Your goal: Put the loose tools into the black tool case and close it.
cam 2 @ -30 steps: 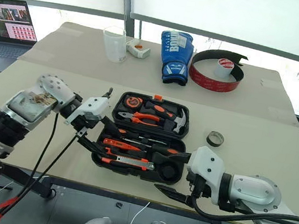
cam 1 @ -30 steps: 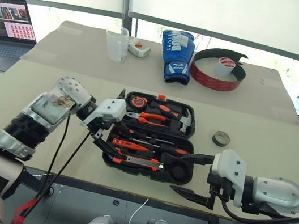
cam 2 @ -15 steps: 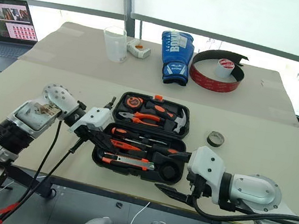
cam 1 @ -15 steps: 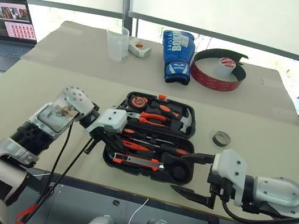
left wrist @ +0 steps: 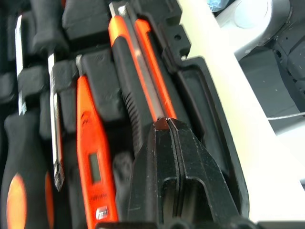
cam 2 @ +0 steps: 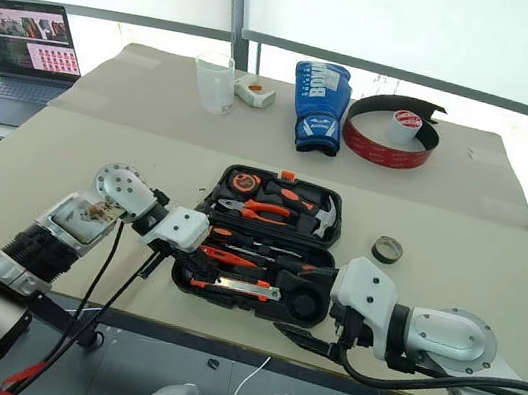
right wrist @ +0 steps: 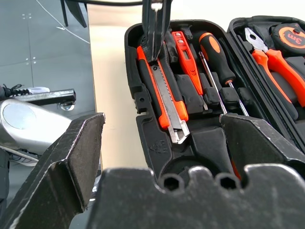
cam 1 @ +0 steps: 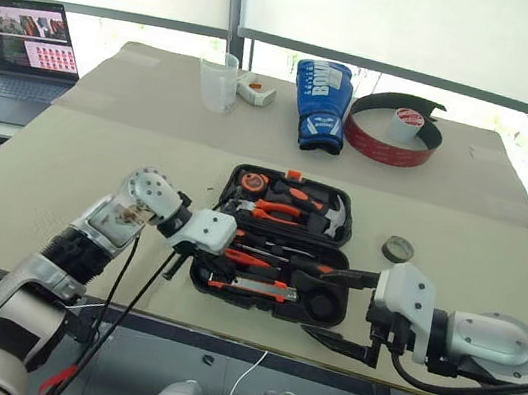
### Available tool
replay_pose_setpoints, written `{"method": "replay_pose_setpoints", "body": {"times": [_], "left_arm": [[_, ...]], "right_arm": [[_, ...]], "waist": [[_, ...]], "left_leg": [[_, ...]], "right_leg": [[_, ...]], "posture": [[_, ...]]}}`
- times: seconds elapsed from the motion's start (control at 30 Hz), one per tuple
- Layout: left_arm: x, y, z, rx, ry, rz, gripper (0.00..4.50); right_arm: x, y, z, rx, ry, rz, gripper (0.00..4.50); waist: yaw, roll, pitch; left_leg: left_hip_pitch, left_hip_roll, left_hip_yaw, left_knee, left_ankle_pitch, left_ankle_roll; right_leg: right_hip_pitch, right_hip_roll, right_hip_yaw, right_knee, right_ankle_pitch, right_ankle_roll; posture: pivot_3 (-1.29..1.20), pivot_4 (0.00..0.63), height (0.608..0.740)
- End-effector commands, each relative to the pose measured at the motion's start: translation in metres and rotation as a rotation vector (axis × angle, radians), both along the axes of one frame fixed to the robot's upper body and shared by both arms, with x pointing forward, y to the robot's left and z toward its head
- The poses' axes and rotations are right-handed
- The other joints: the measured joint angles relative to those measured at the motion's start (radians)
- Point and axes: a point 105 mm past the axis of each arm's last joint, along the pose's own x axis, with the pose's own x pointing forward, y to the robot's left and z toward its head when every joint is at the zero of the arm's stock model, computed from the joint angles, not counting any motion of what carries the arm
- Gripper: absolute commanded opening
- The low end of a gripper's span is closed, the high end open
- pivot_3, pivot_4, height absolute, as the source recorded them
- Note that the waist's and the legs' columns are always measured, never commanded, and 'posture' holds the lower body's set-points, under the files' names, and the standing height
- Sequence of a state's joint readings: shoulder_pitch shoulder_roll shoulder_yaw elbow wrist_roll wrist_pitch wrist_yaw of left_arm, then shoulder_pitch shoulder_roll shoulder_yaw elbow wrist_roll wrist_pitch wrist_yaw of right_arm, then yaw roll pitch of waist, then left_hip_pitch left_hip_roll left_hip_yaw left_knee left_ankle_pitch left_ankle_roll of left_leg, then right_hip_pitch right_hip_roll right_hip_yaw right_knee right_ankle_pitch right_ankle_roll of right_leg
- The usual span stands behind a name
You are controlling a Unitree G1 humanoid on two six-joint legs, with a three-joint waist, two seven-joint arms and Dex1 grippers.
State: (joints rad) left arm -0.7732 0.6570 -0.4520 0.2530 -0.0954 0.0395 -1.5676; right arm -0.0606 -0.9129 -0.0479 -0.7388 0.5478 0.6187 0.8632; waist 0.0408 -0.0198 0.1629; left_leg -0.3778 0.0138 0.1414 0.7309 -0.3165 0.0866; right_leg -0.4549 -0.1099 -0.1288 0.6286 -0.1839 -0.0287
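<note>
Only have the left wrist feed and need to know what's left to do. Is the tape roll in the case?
Observer: No. The tape roll lies on the table, to the right of the case and apart from it.
Operator: Other arm doing anything?
Observer: The right tool is open and holds nothing, at the case's near right corner.
Operator: Is the case closed?
Observer: No. The lid lies open and flat on the table, with pliers and a hammer in it.
</note>
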Motion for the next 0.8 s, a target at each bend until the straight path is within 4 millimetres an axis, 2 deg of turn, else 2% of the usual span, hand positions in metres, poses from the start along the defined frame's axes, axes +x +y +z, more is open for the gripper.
{"method": "replay_pose_setpoints", "body": {"times": [0.03, 0.27, 0.5, 0.7, 0.8], "left_arm": [[0.004, 0.005, 0.015, -0.035, 0.066, 0.064, 0.05], [0.005, -0.006, 0.027, -0.072, 0.065, 0.049, 0.05], [0.003, -0.010, 0.005, -0.031, 0.066, 0.026, 0.05], [0.015, -0.011, -0.018, 0.006, 0.026, 0.056, 0.05], [0.010, -0.010, -0.028, 0.024, 0.046, 0.037, 0.05]], "right_arm": [[-0.002, 0.003, 0.008, 0.010, -0.036, 0.011, 4.50], [-0.001, 0.004, 0.008, 0.017, -0.037, 0.010, 4.50], [-0.001, 0.002, 0.008, 0.015, -0.036, -0.002, 4.50], [-0.001, 0.001, 0.007, 0.015, -0.033, -0.009, 4.50], [-0.001, 0.002, 0.010, 0.028, -0.034, -0.010, 4.50]], "waist": [[-0.003, 0.000, 0.000], [-0.004, 0.000, 0.000], [-0.004, -0.001, 0.000], [-0.001, 0.000, 0.000], [-0.002, -0.001, 0.000]], "left_leg": [[0.000, 0.000, 0.000, 0.000, 0.000, 0.000], [-0.004, 0.000, 0.000, 0.000, 0.001, -0.001], [-0.005, 0.000, 0.000, 0.001, 0.000, -0.001], [-0.003, 0.000, 0.000, 0.001, 0.000, 0.000], [-0.003, 0.000, 0.000, 0.001, 0.000, 0.001]], "right_leg": [[0.000, 0.000, 0.000, 0.000, 0.000, 0.000], [-0.003, 0.003, 0.000, -0.001, 0.000, 0.000], [-0.003, 0.003, 0.000, -0.002, 0.000, 0.000], [-0.001, 0.002, 0.000, -0.002, 0.000, 0.000], [-0.001, 0.001, 0.000, -0.002, 0.000, 0.001]], "posture": [[0.00, 0.150, 0.727], [0.00, 0.150, 0.727], [0.00, 0.150, 0.727], [0.00, 0.150, 0.727], [0.00, 0.150, 0.727]]}}
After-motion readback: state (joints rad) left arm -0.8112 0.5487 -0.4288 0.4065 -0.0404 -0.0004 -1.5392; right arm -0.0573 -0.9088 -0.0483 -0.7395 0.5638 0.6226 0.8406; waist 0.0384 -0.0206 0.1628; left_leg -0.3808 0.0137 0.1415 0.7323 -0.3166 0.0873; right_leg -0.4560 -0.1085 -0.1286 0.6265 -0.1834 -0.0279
